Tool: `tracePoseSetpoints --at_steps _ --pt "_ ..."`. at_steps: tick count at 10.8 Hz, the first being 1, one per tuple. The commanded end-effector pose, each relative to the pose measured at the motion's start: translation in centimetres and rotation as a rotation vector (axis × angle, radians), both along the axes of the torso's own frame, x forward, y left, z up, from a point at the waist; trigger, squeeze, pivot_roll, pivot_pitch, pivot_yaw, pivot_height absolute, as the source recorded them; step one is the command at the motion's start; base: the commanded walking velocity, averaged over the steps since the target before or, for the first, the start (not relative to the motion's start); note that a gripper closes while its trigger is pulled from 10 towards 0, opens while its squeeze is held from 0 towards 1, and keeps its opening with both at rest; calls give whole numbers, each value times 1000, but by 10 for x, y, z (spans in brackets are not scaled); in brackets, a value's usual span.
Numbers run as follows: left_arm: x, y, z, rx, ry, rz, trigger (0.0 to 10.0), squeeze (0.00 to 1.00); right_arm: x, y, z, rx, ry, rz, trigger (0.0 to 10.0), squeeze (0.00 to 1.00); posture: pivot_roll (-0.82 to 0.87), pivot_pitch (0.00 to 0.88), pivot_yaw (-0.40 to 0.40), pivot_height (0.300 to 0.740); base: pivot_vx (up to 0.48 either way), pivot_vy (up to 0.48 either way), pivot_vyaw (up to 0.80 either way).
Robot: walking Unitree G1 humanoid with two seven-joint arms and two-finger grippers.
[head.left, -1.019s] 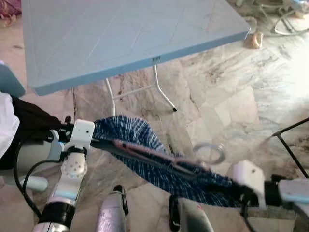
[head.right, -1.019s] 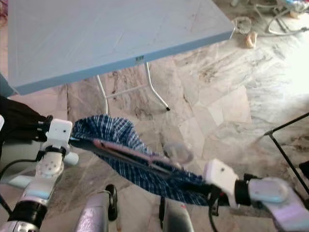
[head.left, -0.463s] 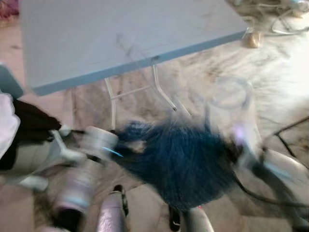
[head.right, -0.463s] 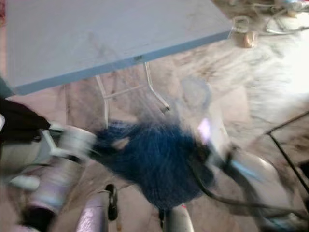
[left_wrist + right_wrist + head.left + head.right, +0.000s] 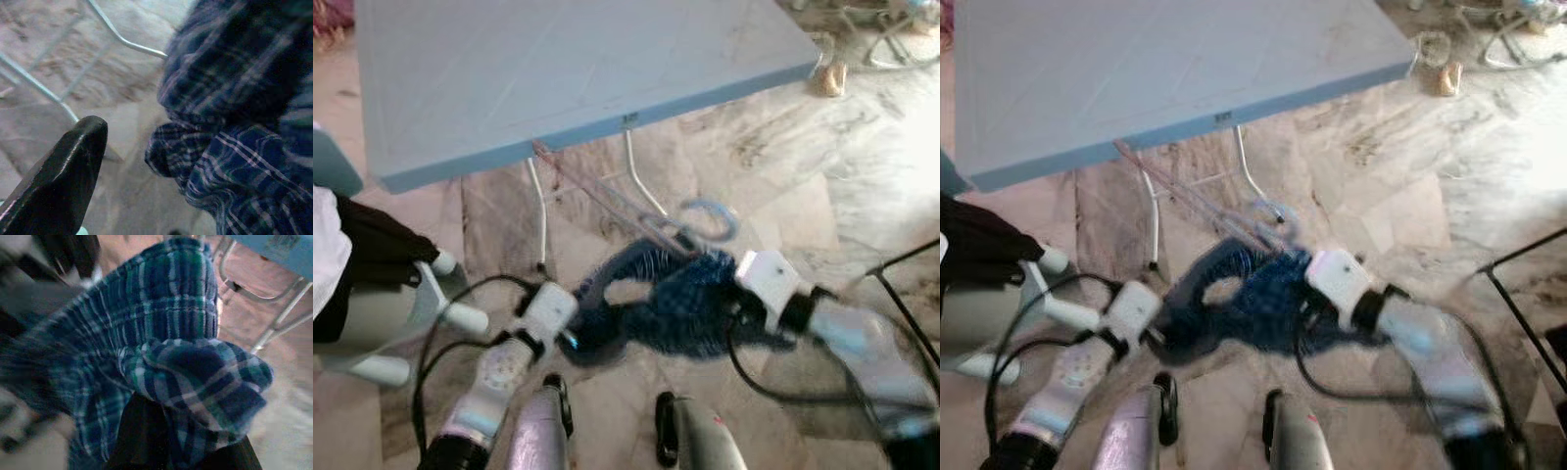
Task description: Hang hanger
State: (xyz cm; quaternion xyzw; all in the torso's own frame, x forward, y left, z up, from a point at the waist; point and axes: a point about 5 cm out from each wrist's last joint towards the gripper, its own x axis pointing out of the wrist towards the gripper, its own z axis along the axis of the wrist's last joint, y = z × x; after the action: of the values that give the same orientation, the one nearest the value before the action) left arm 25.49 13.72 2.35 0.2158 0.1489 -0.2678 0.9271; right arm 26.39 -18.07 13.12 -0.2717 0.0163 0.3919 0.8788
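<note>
- Blue plaid cloth (image 5: 675,299) on pink hanger (image 5: 607,196), bunched between both arms, below the tabletop (image 5: 558,69) edge.
- Right pincer (image 5: 161,431) clamped on cloth; left pincer (image 5: 54,176): cannot tell.
- Step: carrying; a rail is needed next.

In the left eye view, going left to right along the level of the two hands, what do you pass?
Left hand → blue checked cloth → right hand → black stand leg.
</note>
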Motion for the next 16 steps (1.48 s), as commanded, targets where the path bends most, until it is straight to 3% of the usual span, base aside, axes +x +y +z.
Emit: tracePoseSetpoints --at_steps 1,2,4,5,6,7,8,9,10,11,12,13,14,15,16 --pt "-10 -2 -7 36 47 -79 10000 1000 1 -5 -6 -54 -6 -12 10000 0 -45 247 -16 740 0 0 0" --pt "-15 -6 -1 60 4 -169 10000 1000 5 -15 -10 -121 -15 -37 10000 0 -45 246 -19 740 0 0 0" --pt "-9 -8 14 22 -156 -159 10000 1000 15 -22 -13 -250 -86 -57 10000 0 -40 245 -19 740 0 0 0" --pt "-11 -16 16 -281 36 -68 10000 1000 19 -18 -13 -268 -132 -64 10000 0 -41 245 -18 740 0 0 0" --pt "-20 -22 8 -417 220 -50 10000 1000 19 -15 -17 -278 -149 -69 10000 0 -38 245 -12 740 0 0 0" --pt "-30 -23 0 -319 205 -134 10000 1000 16 -13 -23 -304 -156 -43 10000 0 -48 251 -7 740 0 0 0" --pt "-21 -27 19 -512 105 -12 10000 1000 14 -12 -25 -308 -164 -39 10000 0 -48 256 -6 740 0 0 0" --pt "5 -16 38 -860 98 317 10000 325 12 -9 -29 -280 -155 -42 10000 0 -47 258 -10 740 0 0 0" --pt "7 -15 38 -963 187 324 10000 0 10 -6 -33 -286 -156 -31 10000 0 -47 258 -10 740 0 0 0" --pt "2 -16 39 -812 165 184 10000 0 10 -4 -34 -287 -155 -13 10000 0 -51 258 -13 740 0 0 0" --pt "-12 -23 38 -307 22 -200 10000 0 11 -10 -34 -310 -144 -11 10000 0 -48 260 -14 740 0 0 0" --pt "-15 -23 37 -240 39 -282 10000 0 13 -18 -35 -336 -131 -15 10000 0 -46 260 -14 740 0 0 0" --pt "-18 -22 38 -195 72 -335 10000 196 15 -22 -35 -357 -130 -21 10000 0 -45 260 -13 740 0 0 0" --pt "-25 -18 32 -84 118 -421 10000 1000 20 -23 -34 -366 -130 -23 10000 0 -43 257 -13 740 0 0 0" --pt "-24 -14 32 29 36 -480 10000 1000 20 -23 -36 -376 -100 0 10000 0 -39 255 -14 740 0 0 0"
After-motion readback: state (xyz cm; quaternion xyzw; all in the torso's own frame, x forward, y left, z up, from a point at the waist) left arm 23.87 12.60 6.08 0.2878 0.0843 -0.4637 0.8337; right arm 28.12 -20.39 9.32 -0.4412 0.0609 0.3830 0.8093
